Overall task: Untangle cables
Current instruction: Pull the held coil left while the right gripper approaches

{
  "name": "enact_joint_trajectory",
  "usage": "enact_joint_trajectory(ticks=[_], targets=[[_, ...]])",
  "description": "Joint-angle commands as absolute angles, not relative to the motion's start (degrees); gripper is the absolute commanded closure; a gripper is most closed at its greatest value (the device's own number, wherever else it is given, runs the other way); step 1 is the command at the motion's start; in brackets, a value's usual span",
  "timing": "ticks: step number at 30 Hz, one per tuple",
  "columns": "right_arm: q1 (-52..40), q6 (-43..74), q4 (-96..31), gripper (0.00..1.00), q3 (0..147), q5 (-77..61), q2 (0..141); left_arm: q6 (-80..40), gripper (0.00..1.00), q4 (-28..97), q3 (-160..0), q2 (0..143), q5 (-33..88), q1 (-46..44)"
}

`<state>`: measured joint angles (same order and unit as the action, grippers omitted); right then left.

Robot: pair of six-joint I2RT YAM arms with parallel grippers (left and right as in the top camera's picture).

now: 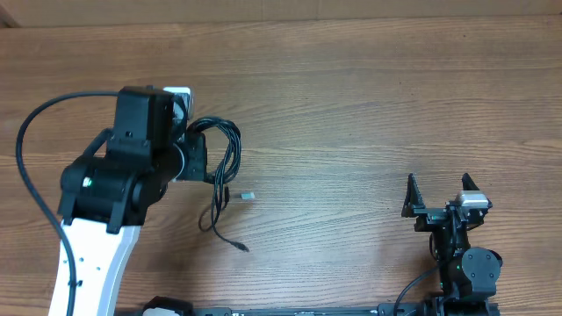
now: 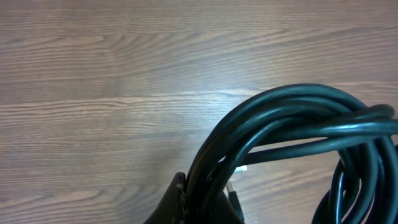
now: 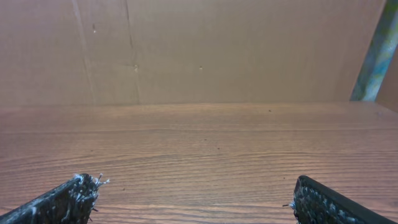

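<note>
Cables (image 1: 224,167) hang left of centre above the bench (image 1: 351,88), bunched in a loose loop with two tails running toward the near edge. The silver plug (image 1: 248,195) lies just beside the tails, and a dark end lies further down. My left claw (image 1: 195,158) is clamped on the loop's left side. In the wrist view several glossy strands come straight out of the closed jaws and arc off to the right. I can't tell how many strands are pinched, or whether they belong to one cord or both. The bundle is lifted off the wood. My right claw (image 1: 439,189) is wide open, holding nothing, and parked well apart at the near right. The main risk, as I judge it, is that pulling with the left alone carries the whole bunch along, since nothing pins the other cord. If both cords are in the pinch, any pull could tighten the crossings instead of freeing them. The strands look slick and rounded, so they may slide out of the jaws under a sideways tug. A tail could catch on the arm's own wire, and the plug may snag in the loop.
</note>
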<state>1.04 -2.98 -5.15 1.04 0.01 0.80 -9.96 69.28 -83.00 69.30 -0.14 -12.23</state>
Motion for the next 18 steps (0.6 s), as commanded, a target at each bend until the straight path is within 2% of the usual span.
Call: enact_joint_trajectory(ticks=[1,3,5,7,9,14,18], targets=[[0.82,-3.07,-4.75,0.0,0.45,-0.08,0.23,-8.82,0.96,69.6,-84.27,67.9,5.98,-12.01],[0.73,-2.63,-4.78,0.0,0.45,-0.54,0.23,-9.34,0.96,69.54,-84.2,67.96,7.38,-12.01],[0.71,2.66,-4.56,0.0,0.45,-3.01,0.23,-11.2,0.96,69.19,-83.96,68.03,7.53,-12.01],[0.71,14.72,-4.25,0.0,0.45,-7.2,0.23,-13.37,0.96,68.38,-83.66,68.16,7.53,-12.01],[0.71,32.36,-3.62,0.0,0.45,-14.06,0.23,-15.64,0.96,67.22,-83.22,68.36,7.53,-12.01],[0.71,61.84,-3.01,0.0,0.45,-32.03,0.23,-21.3,0.96,65.87,-82.46,68.62,7.49,-12.01],[0.71,63.59,-3.07,0.0,0.45,-37.19,0.23,-24.12,0.96,65.6,-82.32,69.49,7.53,-12.03]])
